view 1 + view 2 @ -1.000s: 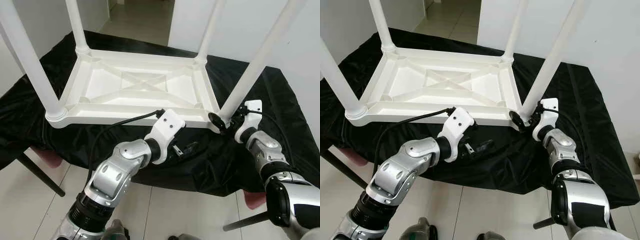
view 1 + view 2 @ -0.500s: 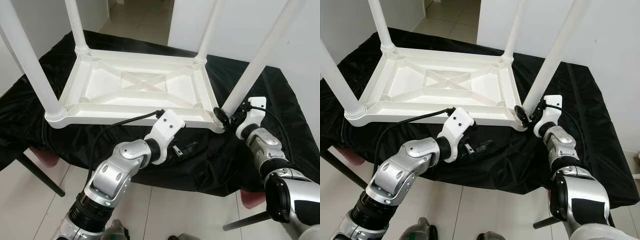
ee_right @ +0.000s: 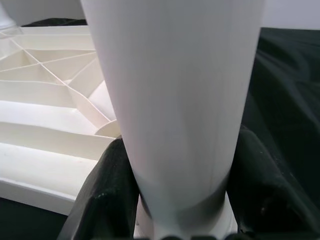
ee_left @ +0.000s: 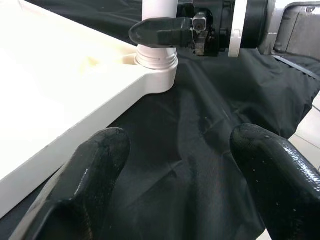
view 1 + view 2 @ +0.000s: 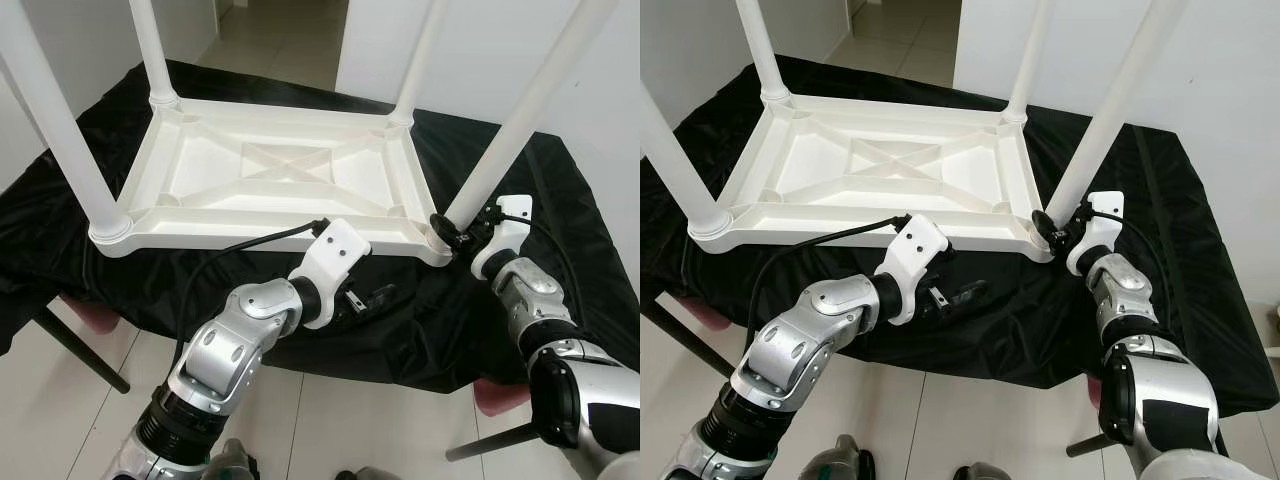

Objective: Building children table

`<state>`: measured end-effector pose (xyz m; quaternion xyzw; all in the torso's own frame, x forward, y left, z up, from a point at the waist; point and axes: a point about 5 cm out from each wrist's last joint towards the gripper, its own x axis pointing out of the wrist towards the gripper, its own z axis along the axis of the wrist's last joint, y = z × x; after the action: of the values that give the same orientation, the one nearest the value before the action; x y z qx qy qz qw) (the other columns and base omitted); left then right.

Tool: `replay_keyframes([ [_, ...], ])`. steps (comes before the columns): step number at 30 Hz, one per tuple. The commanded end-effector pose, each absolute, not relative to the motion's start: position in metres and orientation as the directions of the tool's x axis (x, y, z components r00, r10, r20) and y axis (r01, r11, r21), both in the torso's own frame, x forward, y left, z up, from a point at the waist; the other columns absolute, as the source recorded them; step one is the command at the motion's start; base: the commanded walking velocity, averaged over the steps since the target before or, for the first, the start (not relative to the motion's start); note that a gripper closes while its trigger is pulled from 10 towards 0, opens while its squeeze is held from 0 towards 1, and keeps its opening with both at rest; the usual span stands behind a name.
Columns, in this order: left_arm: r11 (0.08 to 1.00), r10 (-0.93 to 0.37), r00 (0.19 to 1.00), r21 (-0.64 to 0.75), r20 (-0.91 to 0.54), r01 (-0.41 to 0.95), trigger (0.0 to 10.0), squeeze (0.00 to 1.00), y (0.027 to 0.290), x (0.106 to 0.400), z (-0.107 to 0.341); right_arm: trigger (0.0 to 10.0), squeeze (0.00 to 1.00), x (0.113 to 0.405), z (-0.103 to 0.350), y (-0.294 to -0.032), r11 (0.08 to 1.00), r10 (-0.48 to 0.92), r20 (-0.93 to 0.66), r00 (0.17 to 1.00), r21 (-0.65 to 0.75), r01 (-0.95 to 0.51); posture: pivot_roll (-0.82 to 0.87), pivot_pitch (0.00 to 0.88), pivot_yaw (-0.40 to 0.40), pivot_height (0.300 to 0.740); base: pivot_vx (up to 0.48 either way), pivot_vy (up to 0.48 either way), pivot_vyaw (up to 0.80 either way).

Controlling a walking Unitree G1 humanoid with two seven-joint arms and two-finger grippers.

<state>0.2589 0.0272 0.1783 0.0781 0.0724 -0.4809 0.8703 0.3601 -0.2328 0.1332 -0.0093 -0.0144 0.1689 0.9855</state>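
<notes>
Since a second ago, the right end effector (image 5: 447,229) has shifted only slightly with the near-right leg (image 5: 520,118) and pinches its base. Upturned table (image 5: 880,175) lies mid-frame on the black-draped worktop (image 5: 560,190). Left end effector (image 4: 175,165) hovers spread at lower centre. Advice: keep the leg square to its socket while seating; brace the frame against sliding.

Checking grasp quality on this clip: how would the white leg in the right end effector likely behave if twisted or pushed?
The white leg looks like smooth, rigid plastic, so probably stiff but slippery between the right end effector fingers. It is long and seated only at the upturned table corner socket, so a sideways push may lever it.
</notes>
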Motion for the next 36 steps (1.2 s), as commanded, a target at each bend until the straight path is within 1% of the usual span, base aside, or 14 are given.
replay_keyframes([
  [1,0.539,-0.817,0.542,0.073,-0.198,0.839,10.0,0.00,0.026,0.258,0.180,0.0,0.00,0.358,0.132,-0.226,0.927,0.376,0.056,0.925,-0.016,-0.376,0.11,0.038,-0.061,0.740,0.000,0.000,0.00],
  [9,0.540,-0.817,0.543,0.072,-0.194,0.839,10.0,0.00,0.025,0.258,0.180,0.0,0.00,0.351,0.137,-0.219,0.914,0.403,0.136,0.905,-0.014,-0.405,0.10,0.039,-0.064,0.740,0.000,0.000,0.00],
  [13,0.535,-0.821,0.538,0.071,-0.191,0.842,10.0,0.00,0.024,0.258,0.180,0.0,0.00,0.333,0.143,-0.211,0.905,0.419,0.213,0.883,-0.013,-0.426,0.09,0.041,-0.063,0.740,0.000,0.000,0.00],
  [14,0.535,-0.821,0.538,0.071,-0.191,0.842,10.0,0.00,0.024,0.258,0.180,0.0,0.00,0.333,0.143,-0.211,0.905,0.419,0.213,0.883,-0.013,-0.426,0.09,0.041,-0.063,0.740,0.000,0.000,0.00],
  [21,0.528,-0.826,0.531,0.071,-0.190,0.846,10.0,0.00,0.023,0.258,0.180,0.0,0.00,0.308,0.149,-0.207,0.899,0.429,0.243,0.870,-0.016,-0.438,0.07,0.046,-0.056,0.740,0.000,0.000,0.00],
  [25,0.522,-0.829,0.525,0.070,-0.192,0.850,10.0,0.00,0.022,0.258,0.180,0.0,0.00,0.305,0.145,-0.213,0.915,0.394,0.223,0.892,-0.011,-0.402,0.07,0.047,-0.053,0.740,0.000,0.000,0.00],
  [27,0.518,-0.832,0.520,0.069,-0.192,0.853,10.0,0.00,0.021,0.258,0.180,0.0,0.00,0.308,0.138,-0.215,0.945,0.324,0.189,0.927,-0.006,-0.328,0.06,0.047,-0.056,0.740,0.000,0.000,0.00],
  [28,0.518,-0.832,0.520,0.069,-0.192,0.853,10.0,0.00,0.021,0.258,0.180,0.0,0.00,0.308,0.138,-0.215,0.945,0.324,0.189,0.927,-0.006,-0.328,0.06,0.047,-0.056,0.740,0.000,0.000,0.00],
  [30,0.519,-0.832,0.522,0.069,-0.191,0.852,10.0,0.00,0.021,0.258,0.180,0.0,0.00,0.311,0.132,-0.211,0.973,0.225,0.143,0.964,0.018,-0.230,0.07,0.046,-0.058,0.740,0.000,0.000,0.00],
  [32,0.519,-0.832,0.522,0.069,-0.191,0.852,10.0,0.00,0.021,0.258,0.180,0.0,0.00,0.311,0.132,-0.211,0.973,0.225,0.143,0.964,0.018,-0.230,0.07,0.046,-0.058,0.740,0.000,0.000,0.00],
  [33,0.520,-0.831,0.523,0.068,-0.191,0.851,10.0,0.00,0.021,0.259,0.180,0.0,0.00,0.312,0.131,-0.206,0.979,0.193,0.137,0.971,0.034,-0.200,0.08,0.045,-0.060,0.740,0.000,0.000,0.00],
  [34,0.524,-0.829,0.526,0.068,-0.191,0.849,10.0,0.00,0.021,0.258,0.180,0.0,0.00,0.309,0.129,-0.191,0.985,0.138,0.124,0.983,0.083,-0.148,0.08,0.045,-0.062,0.740,0.000,0.000,0.00],
  [35,0.524,-0.829,0.526,0.068,-0.191,0.849,10.0,0.00,0.021,0.258,0.180,0.0,0.00,0.309,0.129,-0.191,0.985,0.138,0.124,0.983,0.083,-0.148,0.08,0.045,-0.062,0.740,0.000,0.000,0.00],
  [36,0.526,-0.827,0.529,0.069,-0.192,0.848,10.0,0.00,0.021,0.259,0.179,0.0,0.00,0.308,0.129,-0.184,0.988,0.108,0.124,0.986,0.098,-0.120,0.08,0.043,-0.064,0.740,0.000,0.000,0.00],
])
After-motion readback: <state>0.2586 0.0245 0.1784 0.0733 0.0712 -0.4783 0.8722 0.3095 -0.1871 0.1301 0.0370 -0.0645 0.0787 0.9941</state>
